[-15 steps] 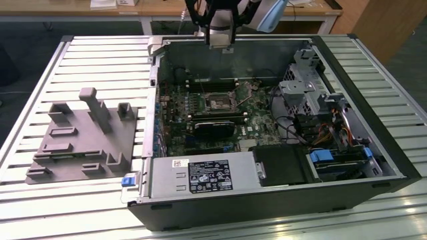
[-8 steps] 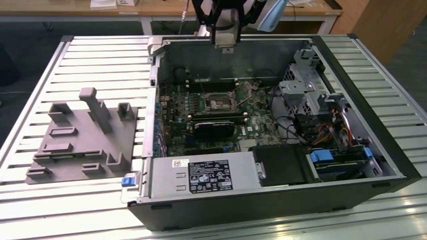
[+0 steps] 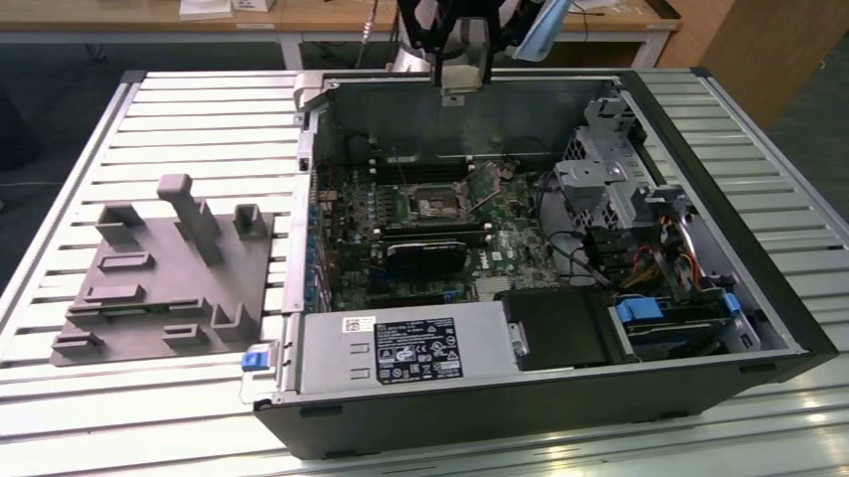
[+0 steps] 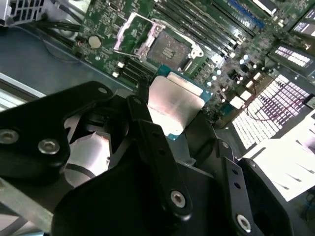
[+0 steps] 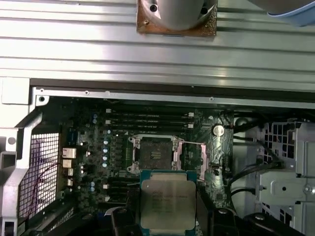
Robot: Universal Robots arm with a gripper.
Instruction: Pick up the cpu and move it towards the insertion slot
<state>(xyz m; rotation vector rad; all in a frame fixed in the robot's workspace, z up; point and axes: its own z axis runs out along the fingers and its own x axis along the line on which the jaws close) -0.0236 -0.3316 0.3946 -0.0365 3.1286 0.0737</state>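
The cpu [image 5: 167, 196], a flat square chip with a silvery top and a teal rim, is held between my gripper's dark fingers [image 5: 124, 216]. My gripper [image 5: 167, 219] is shut on it by two opposite edges. In the second wrist view the cpu [image 4: 174, 103] hangs in the air, above and short of the insertion slot [image 4: 167, 46], whose metal bracket stands open. The insertion slot [image 5: 153, 151] lies just beyond the chip on the green board. In the exterior view my gripper [image 3: 454, 84] hovers over the back wall of the open computer case, with the insertion slot [image 3: 435, 206] below it.
The open computer case [image 3: 690, 298] lies on a slatted metal table [image 3: 199, 109]. A black card sits in front of the slot, with memory slots [image 5: 147, 118], drive cages [image 3: 603, 169] and cables nearby. A grey fixture plate [image 3: 159, 288] is at the exterior view's left.
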